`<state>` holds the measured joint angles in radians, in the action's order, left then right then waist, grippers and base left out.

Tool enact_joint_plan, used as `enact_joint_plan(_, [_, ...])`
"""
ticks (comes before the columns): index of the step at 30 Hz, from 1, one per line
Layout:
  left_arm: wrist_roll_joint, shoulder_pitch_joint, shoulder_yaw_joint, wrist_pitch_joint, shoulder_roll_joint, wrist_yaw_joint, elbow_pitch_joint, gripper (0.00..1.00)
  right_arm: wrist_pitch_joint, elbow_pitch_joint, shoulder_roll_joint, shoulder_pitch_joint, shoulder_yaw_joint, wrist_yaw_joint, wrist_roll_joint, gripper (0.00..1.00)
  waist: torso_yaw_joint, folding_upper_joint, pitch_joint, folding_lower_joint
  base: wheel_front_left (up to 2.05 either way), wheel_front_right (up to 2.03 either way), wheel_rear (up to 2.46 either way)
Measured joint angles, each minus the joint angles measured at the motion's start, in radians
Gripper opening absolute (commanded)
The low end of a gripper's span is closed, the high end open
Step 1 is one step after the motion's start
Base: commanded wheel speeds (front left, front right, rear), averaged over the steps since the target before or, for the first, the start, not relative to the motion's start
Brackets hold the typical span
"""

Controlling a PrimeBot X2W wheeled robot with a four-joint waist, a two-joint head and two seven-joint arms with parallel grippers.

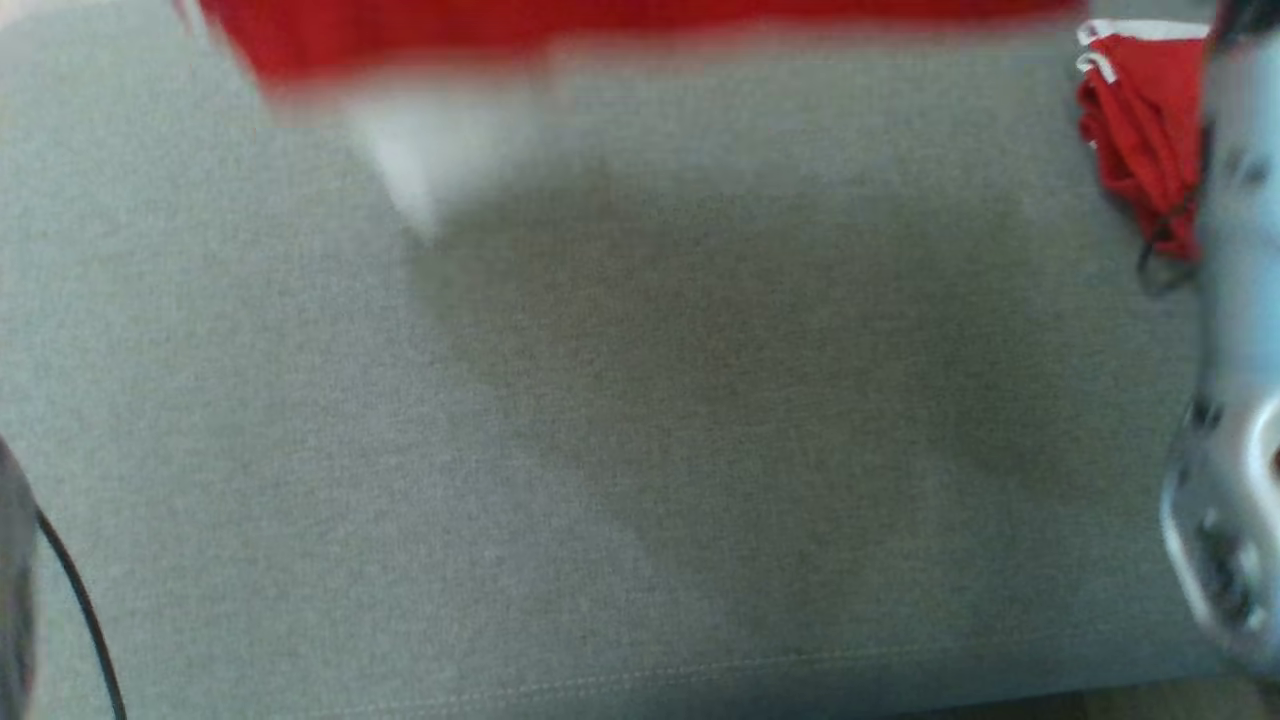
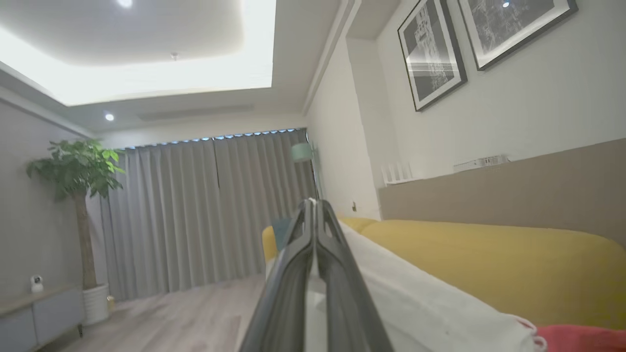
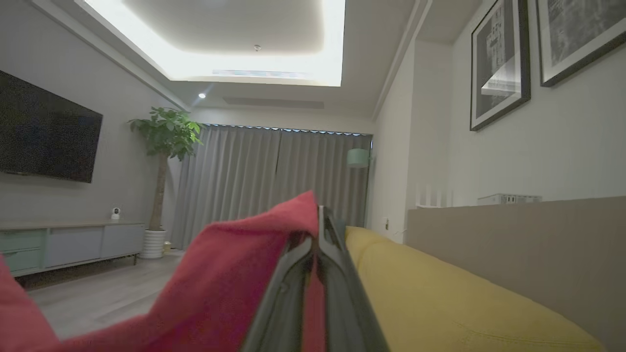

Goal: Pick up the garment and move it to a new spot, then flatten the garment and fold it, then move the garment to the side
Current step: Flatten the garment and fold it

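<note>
One red-and-white garment (image 1: pixel 620 25) shows blurred along the grey cushion's (image 1: pixel 600 450) far edge. Two hands: left hand (image 2: pixel 313 204) clamped on its white part, right hand (image 3: pixel 320 211) on red.

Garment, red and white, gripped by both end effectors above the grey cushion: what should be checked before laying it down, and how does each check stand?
1. Left end effector shut on the garment's white part: ok.
2. Right end effector shut on its red part: ok.
3. Garment taut between the grips: not ok, the fabric sags between them.
4. Grey cushion bare where it would land: ok.
5. Hem position in head view: cannot tell, blurred.
</note>
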<state>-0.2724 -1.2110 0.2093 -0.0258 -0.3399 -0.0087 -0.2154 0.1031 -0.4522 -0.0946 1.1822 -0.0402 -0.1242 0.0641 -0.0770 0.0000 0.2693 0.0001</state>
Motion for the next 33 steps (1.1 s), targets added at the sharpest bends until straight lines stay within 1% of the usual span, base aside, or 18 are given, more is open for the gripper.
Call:
enact_joint_plan(3, [0.017,-0.085,0.009,0.060,0.027,0.001,-0.100,0.00,0.042,-0.134,0.001,0.089,0.037,0.000,-0.060,0.00,0.011,0.0000,0.023,0.0000,0.00,0.00,0.00])
enact_joint_plan(4, [0.014,-0.088,0.009,0.078,0.039,0.001,-0.127,0.00,0.054,-0.176,0.003,0.100,0.044,0.000,-0.075,0.00,0.015,0.0000,0.032,0.0000,0.00,0.00,0.00])
enact_joint_plan(5, [0.014,-0.088,0.009,0.078,0.039,0.001,-0.127,0.00,0.054,-0.176,0.003,0.100,0.044,0.000,-0.075,0.00,0.015,0.0000,0.032,0.0000,0.00,0.00,0.00])
enact_joint_plan(7, [0.001,-0.069,0.010,0.110,0.064,0.000,-0.182,0.00,0.077,-0.266,0.008,0.098,0.055,0.000,-0.106,0.00,0.024,0.0000,0.052,0.0000,0.00,0.00,0.00])
enact_joint_plan(10, [-0.036,0.015,0.009,0.161,0.103,0.000,-0.247,0.00,0.105,-0.400,0.020,0.064,0.075,0.000,-0.140,0.00,0.040,0.0000,0.083,0.0000,0.00,0.00,0.00])
enact_joint_plan(13, [-0.073,0.121,0.009,0.213,0.137,-0.002,-0.284,0.00,0.128,-0.502,0.021,0.014,0.111,0.000,-0.150,0.00,0.058,0.0000,0.118,0.0002,0.00,0.00,0.00])
enact_joint_plan(15, [-0.093,0.187,0.009,0.234,0.160,-0.010,-0.297,0.00,0.137,-0.550,0.021,-0.021,0.125,0.000,-0.158,0.00,0.071,0.0000,0.140,0.0001,0.00,0.00,0.00])
enact_joint_plan(18, [-0.116,0.267,0.004,0.262,0.174,-0.019,-0.291,0.00,0.145,-0.579,0.021,-0.056,0.131,0.000,-0.157,0.00,0.087,0.0000,0.168,0.0002,0.00,0.00,0.00])
enact_joint_plan(20, [-0.125,0.313,0.000,0.267,0.176,-0.028,-0.269,0.00,0.145,-0.564,0.022,-0.075,0.130,0.000,-0.147,0.00,0.097,0.0000,0.178,0.0002,0.00,0.00,0.00])
enact_joint_plan(24, [-0.139,0.415,-0.026,0.275,0.178,-0.037,-0.172,0.00,0.148,-0.462,0.022,-0.147,0.105,0.000,-0.093,0.00,0.101,0.0000,0.164,0.0000,0.00,0.00,0.00])
enact_joint_plan(28, [-0.145,0.554,-0.060,0.275,0.177,-0.037,-0.017,0.00,0.150,-0.346,0.017,-0.275,0.063,0.000,-0.011,0.00,0.094,0.0000,0.130,0.0000,0.00,0.00,0.00])
enact_joint_plan(31, [-0.160,0.694,-0.093,0.276,0.178,-0.035,0.113,0.00,0.150,-0.253,0.011,-0.393,0.032,0.000,0.050,0.00,0.087,0.0000,0.100,0.0000,0.00,0.00,0.00])
enact_joint_plan(33, [-0.168,0.800,-0.102,0.279,0.182,-0.026,0.190,0.00,0.150,-0.193,0.002,-0.483,0.022,0.000,0.088,0.00,0.083,0.0000,0.073,0.0000,0.00,0.00,0.00])
